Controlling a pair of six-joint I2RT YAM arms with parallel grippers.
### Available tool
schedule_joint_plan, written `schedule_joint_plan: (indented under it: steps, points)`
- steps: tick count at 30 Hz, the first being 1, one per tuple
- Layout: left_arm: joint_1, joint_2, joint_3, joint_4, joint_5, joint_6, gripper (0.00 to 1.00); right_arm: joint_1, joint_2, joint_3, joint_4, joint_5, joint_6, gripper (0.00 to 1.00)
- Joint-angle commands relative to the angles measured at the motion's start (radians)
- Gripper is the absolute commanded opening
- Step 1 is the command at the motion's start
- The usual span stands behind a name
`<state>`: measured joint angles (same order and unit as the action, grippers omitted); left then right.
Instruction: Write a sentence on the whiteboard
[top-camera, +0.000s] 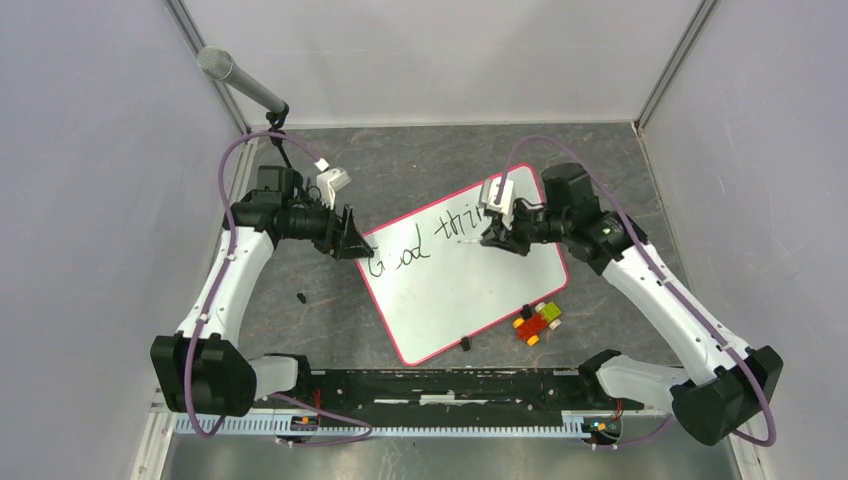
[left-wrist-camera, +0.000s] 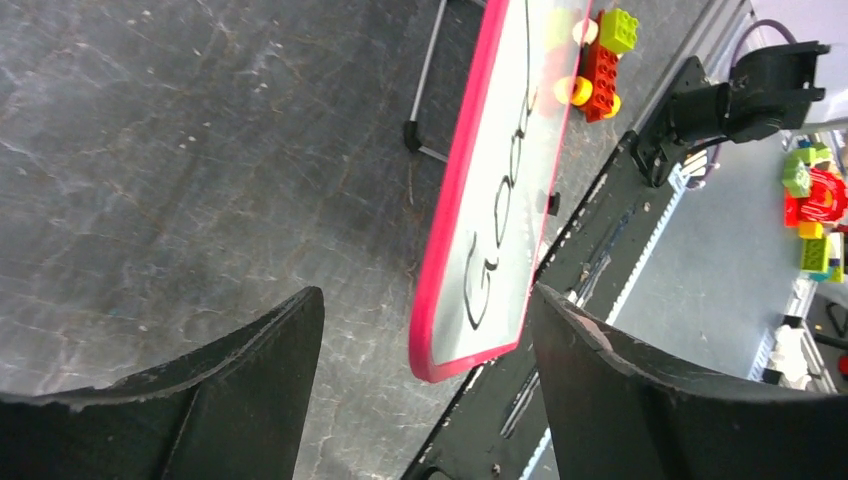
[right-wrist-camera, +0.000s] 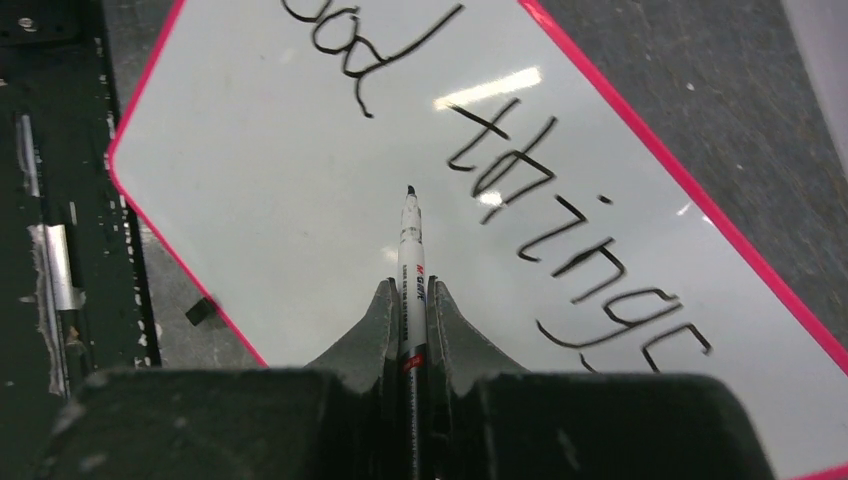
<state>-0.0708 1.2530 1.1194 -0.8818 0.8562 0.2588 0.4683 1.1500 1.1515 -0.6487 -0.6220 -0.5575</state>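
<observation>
The whiteboard (top-camera: 462, 300), white with a red-pink rim, lies slanted in the middle of the table. The sentence (top-camera: 420, 243) reads "Good things" (right-wrist-camera: 565, 235) in black marker along its far edge. My right gripper (right-wrist-camera: 412, 290) is shut on a white marker (right-wrist-camera: 411, 235). The marker's black tip points at bare board (right-wrist-camera: 270, 200) below "things"; whether it touches is unclear. My left gripper (left-wrist-camera: 428, 293) is open above the board's left corner (left-wrist-camera: 500, 180). That corner sits below the fingers (left-wrist-camera: 250, 385) without touching either. In the top view the left gripper (top-camera: 356, 243) is at the "G" end and the right gripper (top-camera: 497, 236) is over the board.
A small toy of red, yellow and green bricks (top-camera: 537, 322) lies against the board's near right edge. A small black piece (top-camera: 466, 344) and another (top-camera: 301, 297) lie on the grey table. A microphone (top-camera: 240, 80) stands at the back left. A black rail (top-camera: 440, 385) runs along the near edge.
</observation>
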Motion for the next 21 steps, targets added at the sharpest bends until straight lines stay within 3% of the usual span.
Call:
schedule_joint_plan:
  steps: [1,10,21]
  points:
    - [0.009,-0.052,-0.051,0.004,0.092,-0.020,0.82,0.100,-0.024,-0.046,0.135,0.000,0.102,0.00]
    - [0.009,-0.069,-0.144,0.076,0.143,-0.056,0.81,0.241,0.012,-0.119,0.263,0.028,0.164,0.00]
    - [0.003,0.000,-0.138,0.075,0.181,-0.046,0.66,0.380,0.046,-0.147,0.323,0.066,0.168,0.00]
